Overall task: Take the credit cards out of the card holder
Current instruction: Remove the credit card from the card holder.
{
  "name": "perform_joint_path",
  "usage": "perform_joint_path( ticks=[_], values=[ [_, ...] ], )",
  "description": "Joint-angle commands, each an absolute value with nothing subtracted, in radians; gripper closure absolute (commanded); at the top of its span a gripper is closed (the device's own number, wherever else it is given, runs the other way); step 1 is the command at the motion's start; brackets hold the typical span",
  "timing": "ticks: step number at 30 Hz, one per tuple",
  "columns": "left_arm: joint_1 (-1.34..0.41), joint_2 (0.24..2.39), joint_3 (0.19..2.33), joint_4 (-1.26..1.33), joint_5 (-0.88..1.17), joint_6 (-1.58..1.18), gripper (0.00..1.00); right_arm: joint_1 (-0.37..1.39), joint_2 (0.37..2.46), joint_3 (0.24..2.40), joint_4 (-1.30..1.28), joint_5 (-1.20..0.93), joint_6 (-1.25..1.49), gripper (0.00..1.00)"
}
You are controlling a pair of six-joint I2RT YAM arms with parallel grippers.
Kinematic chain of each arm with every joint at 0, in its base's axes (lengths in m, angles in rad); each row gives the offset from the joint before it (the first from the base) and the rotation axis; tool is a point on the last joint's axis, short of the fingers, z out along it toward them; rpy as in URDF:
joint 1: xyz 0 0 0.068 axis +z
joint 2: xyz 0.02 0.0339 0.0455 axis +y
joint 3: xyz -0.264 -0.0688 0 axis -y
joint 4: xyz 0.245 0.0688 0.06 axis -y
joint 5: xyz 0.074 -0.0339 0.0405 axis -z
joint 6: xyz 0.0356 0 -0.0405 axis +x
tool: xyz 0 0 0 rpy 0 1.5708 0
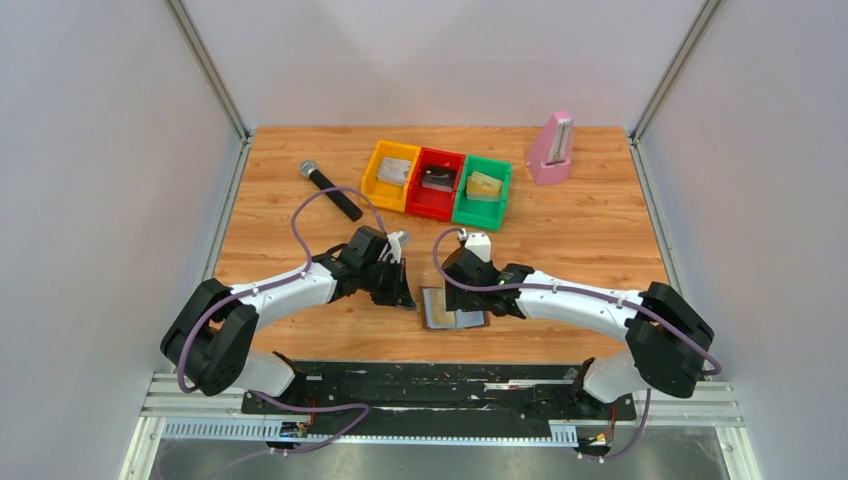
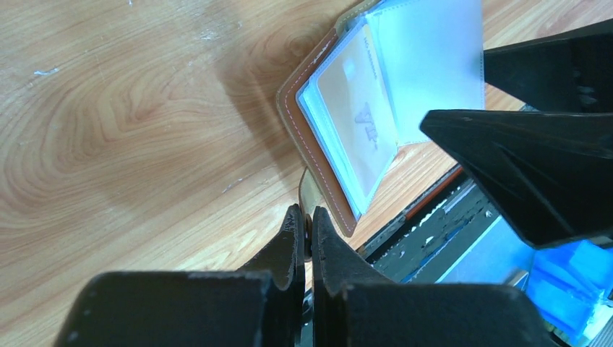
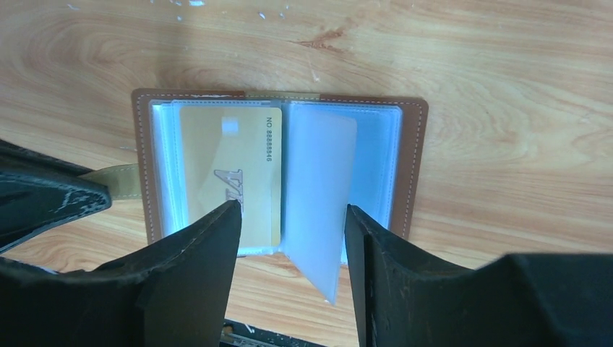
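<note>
Wood tabletop (image 3: 506, 58): right claw (image 3: 293, 208) part open over card holder (image 3: 372, 159), left claw (image 2: 306, 211) closed.

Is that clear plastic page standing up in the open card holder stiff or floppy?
Probably floppy: the clear page looks thin and see-through, hinged only at the spine. Likely slick too, so the right end effector might slip. The gold card beside it looks stiffer.
</note>
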State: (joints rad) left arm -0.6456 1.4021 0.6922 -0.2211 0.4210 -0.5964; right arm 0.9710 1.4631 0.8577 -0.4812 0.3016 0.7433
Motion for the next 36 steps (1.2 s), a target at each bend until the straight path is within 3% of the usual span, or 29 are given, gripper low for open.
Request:
perform_joint_path(
  ticks=[1,9,16,29,36],
  values=[
    [-0.646,1.382,0.707,-0.230,0.407,-0.576,0.97,0.951,1.385,0.871,-0.512,0.337,0.758,0.44],
    [-0.647,1.349,0.726,-0.272,0.372,-0.587,0.69,0.930,1.287,0.877,-0.533,0.308,0.727,0.48],
    [-0.646,1.322,0.752,-0.281,0.386,-0.602,0.55,0.903,1.290,0.834,-0.407,0.210,0.661,0.58],
    [-0.649,1.390,0.740,-0.145,0.482,-0.653,0.55,0.749,1.375,0.697,-0.105,-0.149,0.615,0.68],
    [-0.649,1.468,0.721,-0.050,0.530,-0.669,0.68,0.698,1.406,0.640,-0.017,-0.254,0.628,0.72]
  ],
)
